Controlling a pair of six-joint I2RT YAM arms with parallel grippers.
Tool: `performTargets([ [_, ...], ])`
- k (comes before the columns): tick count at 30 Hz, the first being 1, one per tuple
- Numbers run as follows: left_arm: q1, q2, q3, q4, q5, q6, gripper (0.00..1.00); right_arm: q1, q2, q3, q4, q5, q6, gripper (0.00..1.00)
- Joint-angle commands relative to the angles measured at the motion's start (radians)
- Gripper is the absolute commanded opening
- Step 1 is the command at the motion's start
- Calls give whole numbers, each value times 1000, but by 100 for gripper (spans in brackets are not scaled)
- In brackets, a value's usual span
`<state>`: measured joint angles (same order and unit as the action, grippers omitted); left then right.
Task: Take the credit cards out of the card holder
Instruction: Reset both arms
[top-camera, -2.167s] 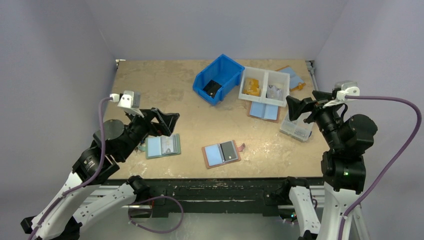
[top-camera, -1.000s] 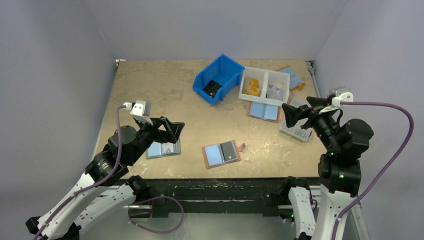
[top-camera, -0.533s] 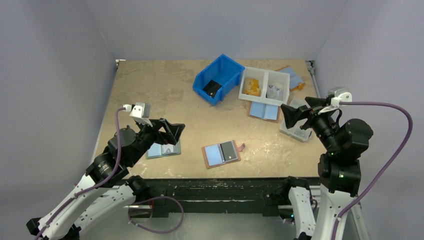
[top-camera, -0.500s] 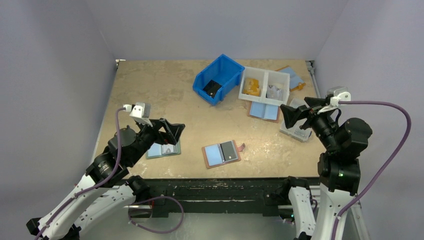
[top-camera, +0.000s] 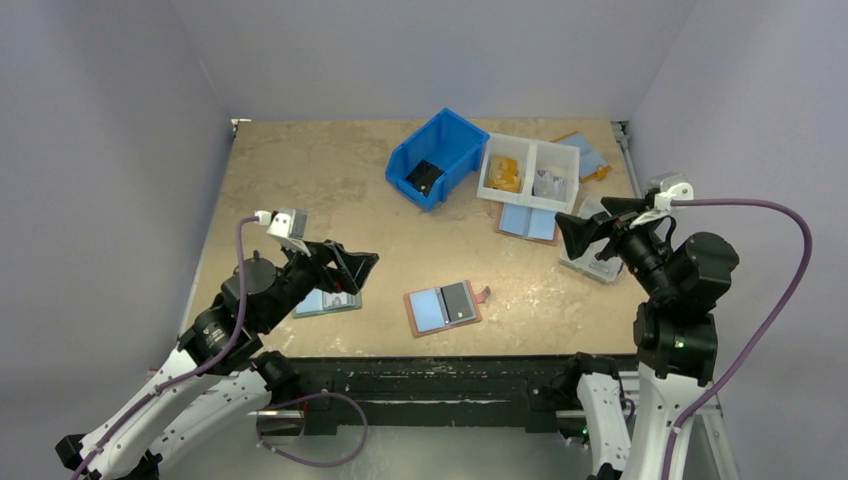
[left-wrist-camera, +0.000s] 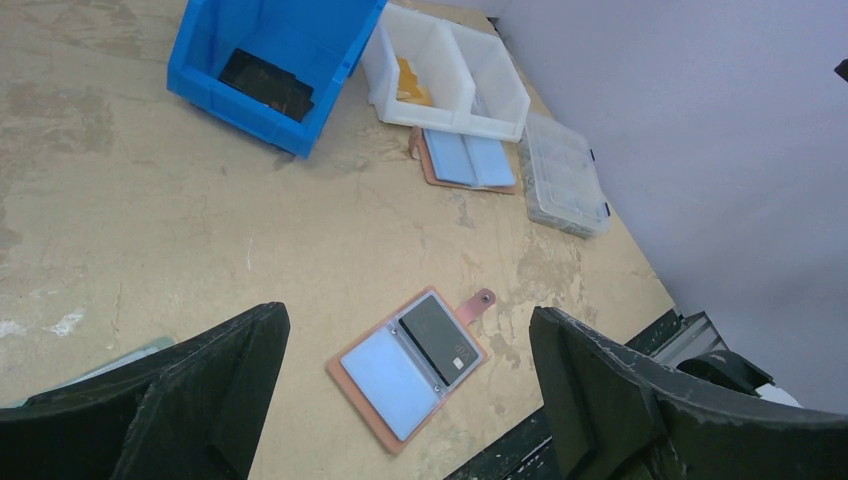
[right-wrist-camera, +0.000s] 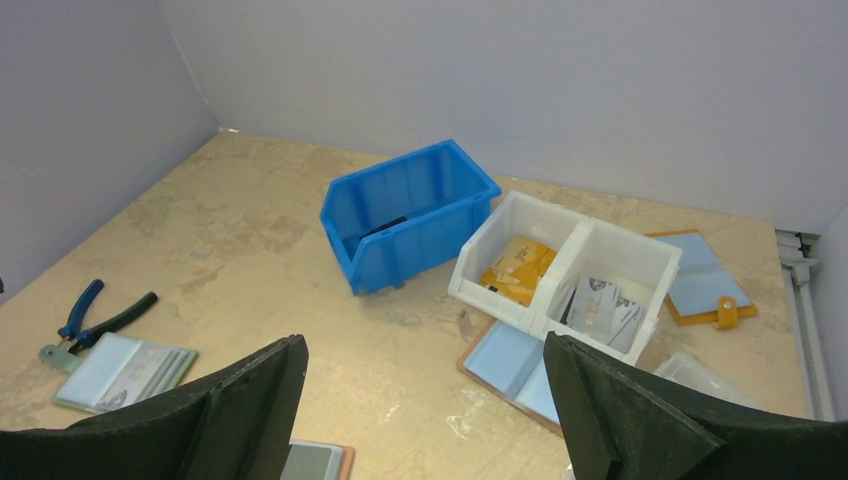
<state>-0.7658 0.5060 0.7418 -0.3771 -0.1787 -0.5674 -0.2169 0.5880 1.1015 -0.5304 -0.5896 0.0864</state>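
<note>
The card holder (top-camera: 443, 308) lies open on the table near the front edge, salmon-brown with a snap tab on its right. Its left page is light blue and its right page holds a dark grey card (top-camera: 457, 301). In the left wrist view the card holder (left-wrist-camera: 378, 375) lies below and between the fingers, with the dark card (left-wrist-camera: 438, 335) showing. My left gripper (top-camera: 352, 264) is open and empty, above the table to the holder's left. My right gripper (top-camera: 580, 220) is open and empty, up at the right. A corner of the card holder (right-wrist-camera: 318, 460) shows in the right wrist view.
A blue bin (top-camera: 437, 157) and a white two-part tray (top-camera: 528, 172) of cards stand at the back. A larger blue-lined folder (top-camera: 528, 222), a clear plastic box (top-camera: 595, 255) and a yellow-edged holder (top-camera: 583, 155) lie nearby. A green card wallet (top-camera: 328, 299) lies under my left arm. Pliers (right-wrist-camera: 95, 312) lie at the left.
My left arm has come down, its gripper still over the green wallet and nearer the card holder. My right gripper has drifted left and a little lower. Both stay open.
</note>
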Motion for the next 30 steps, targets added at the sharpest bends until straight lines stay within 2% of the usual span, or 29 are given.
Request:
performTargets([
  [1,5,8,-1,31,25,-25,99,-4,-1,-21,36,-43,8,99],
  [14,6,9,1,4,-56,-4,99,-5,18,-22,49,-29,13,99],
  [21,4,32,60,-79,-194,46,99,-5,32,1,63,55,21,99],
  [30,6,16,41,-100,-223,45,99,-6,34,-6,73,85,26,99],
])
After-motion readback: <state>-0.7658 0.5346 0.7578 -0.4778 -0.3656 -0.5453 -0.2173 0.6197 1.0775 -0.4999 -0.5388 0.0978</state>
